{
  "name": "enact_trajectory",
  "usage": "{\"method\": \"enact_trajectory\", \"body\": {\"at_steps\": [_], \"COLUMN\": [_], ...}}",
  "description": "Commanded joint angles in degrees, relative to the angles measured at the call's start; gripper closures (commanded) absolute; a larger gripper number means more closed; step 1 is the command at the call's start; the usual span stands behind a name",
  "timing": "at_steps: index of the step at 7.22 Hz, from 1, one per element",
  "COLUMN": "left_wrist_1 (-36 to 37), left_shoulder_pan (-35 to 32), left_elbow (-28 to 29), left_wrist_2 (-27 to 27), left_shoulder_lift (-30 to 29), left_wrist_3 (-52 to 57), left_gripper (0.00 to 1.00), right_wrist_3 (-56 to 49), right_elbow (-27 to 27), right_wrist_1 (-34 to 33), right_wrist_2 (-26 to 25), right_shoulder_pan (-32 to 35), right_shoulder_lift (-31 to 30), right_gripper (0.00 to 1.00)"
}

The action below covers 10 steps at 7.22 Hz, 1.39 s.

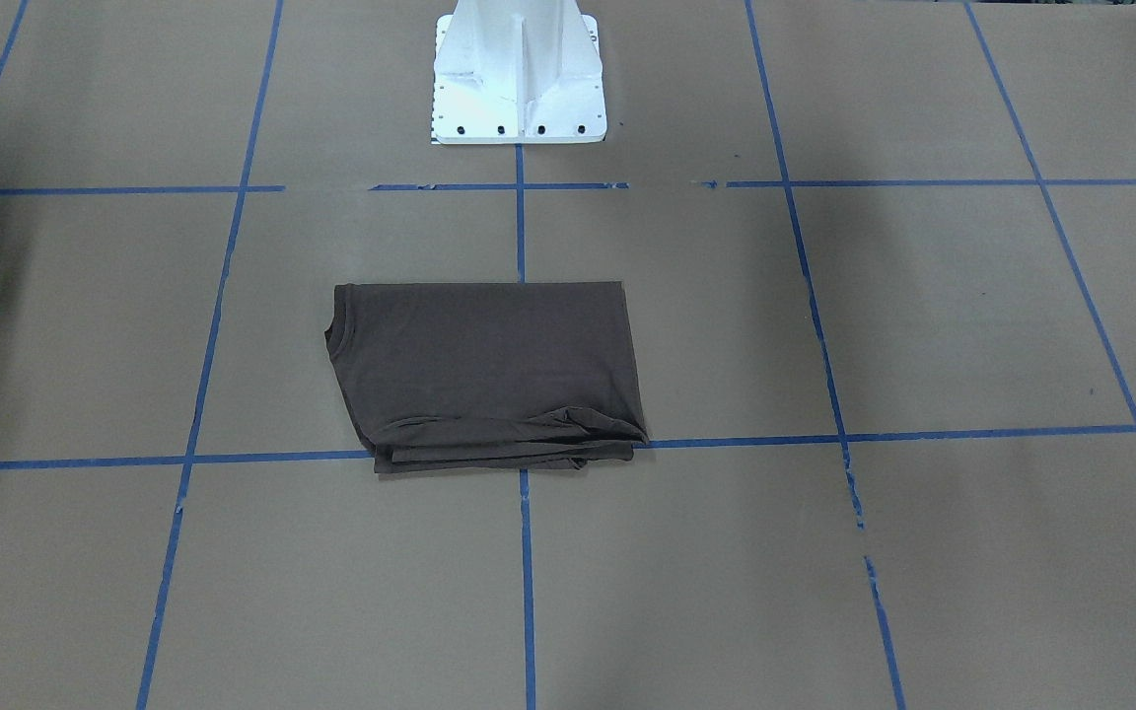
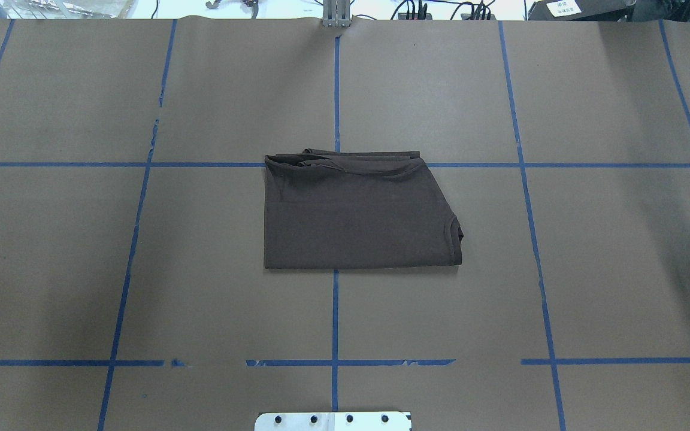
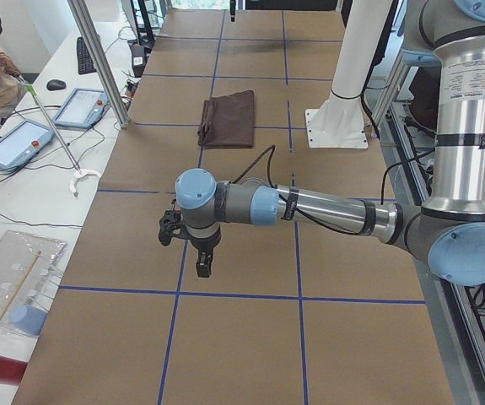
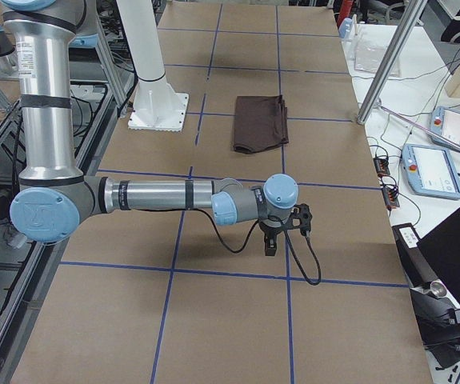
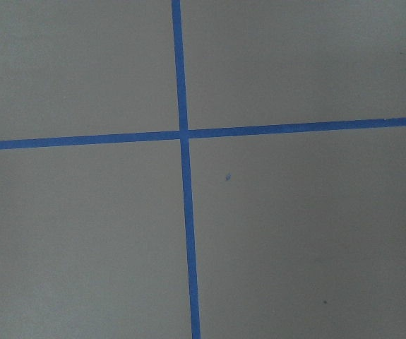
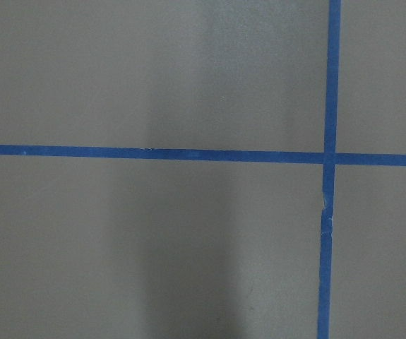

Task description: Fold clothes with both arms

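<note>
Plainly, the folded dark brown T-shirt [image 2: 357, 212] lies mid-worktop [image 2: 81, 269], its long axis running 9 to 3 o'clock in the overhead view, collar [image 2: 456, 230] at the 3 o'clock end (the robot's right). Both tools hang well apart from it: the left end effector [image 3: 203, 267] out past 9 o'clock, the right end effector [image 4: 270, 245] past 3 o'clock, neither clearly nearer. Wide or narrow, I cannot tell; neither holds cloth. Any further fold would, I judge, bring both inward along that axis.
</note>
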Motion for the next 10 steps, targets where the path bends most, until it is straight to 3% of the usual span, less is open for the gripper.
{"method": "enact_trajectory", "body": {"at_steps": [1, 7, 10], "left_wrist_1": [-1.5, -2.7, -2.7], "left_shoulder_pan": [-0.6, -1.1, -1.2], "left_elbow": [0.7, 0.2, 3.0], "left_wrist_2": [-0.1, -0.3, -2.8], "left_shoulder_lift": [0.0, -2.4, -1.5], "left_wrist_3": [2.7, 1.9, 2.6], "left_gripper": [0.0, 0.0, 0.0], "right_wrist_3": [0.0, -0.4, -1.3], "right_elbow": [4.0, 4.2, 6.7], "right_wrist_1": [-4.3, -4.4, -5.7], "right_wrist_2": [-0.3, -1.8, -1.3], "right_shoulder_pan": [-0.4, -0.7, 1.9], "right_shoulder_lift": [-0.5, -0.4, -0.9], "right_gripper": [0.0, 0.0, 0.0]}}
